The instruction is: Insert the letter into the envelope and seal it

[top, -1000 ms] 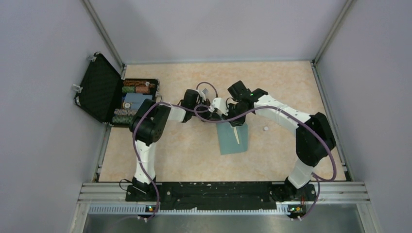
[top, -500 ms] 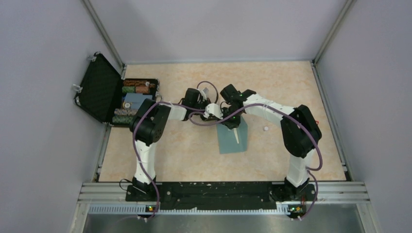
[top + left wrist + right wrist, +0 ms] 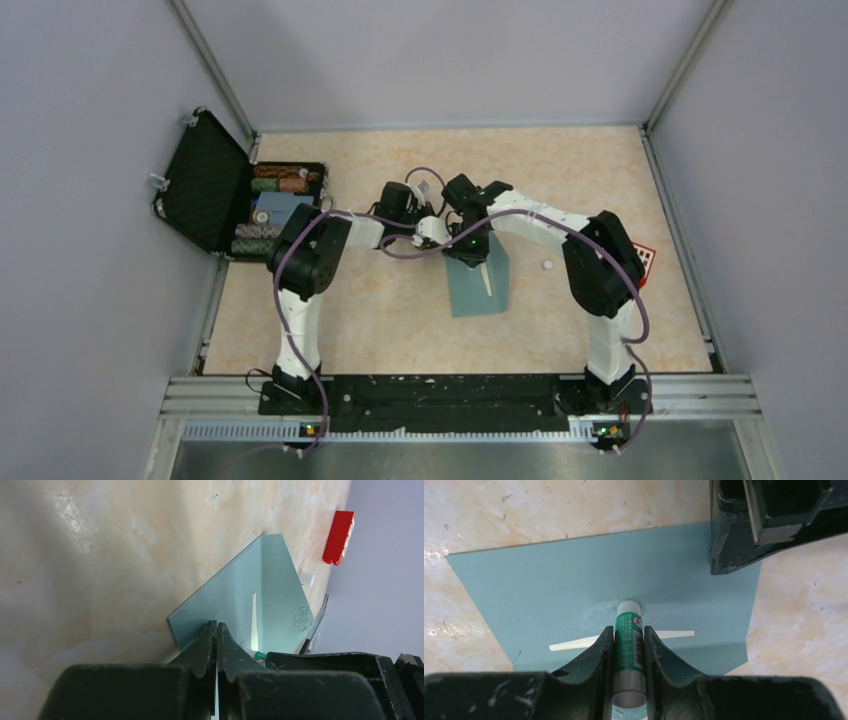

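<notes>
Right now the envelope (image 3: 478,285) lies flat on the bench (image 3: 350,320). The left pincer (image 3: 216,630) is pressed together on the envelope's far corner. The right pincer (image 3: 628,632) pinches a green glue stick (image 3: 629,670), its tip touching the envelope. The writing on its label is too small to read.

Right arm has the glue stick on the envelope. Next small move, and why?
Probably slide the glue stick sideways along the envelope: its tip touches the paper, only a small smear shows beside it, and the left gripper clamps an edge.
</notes>
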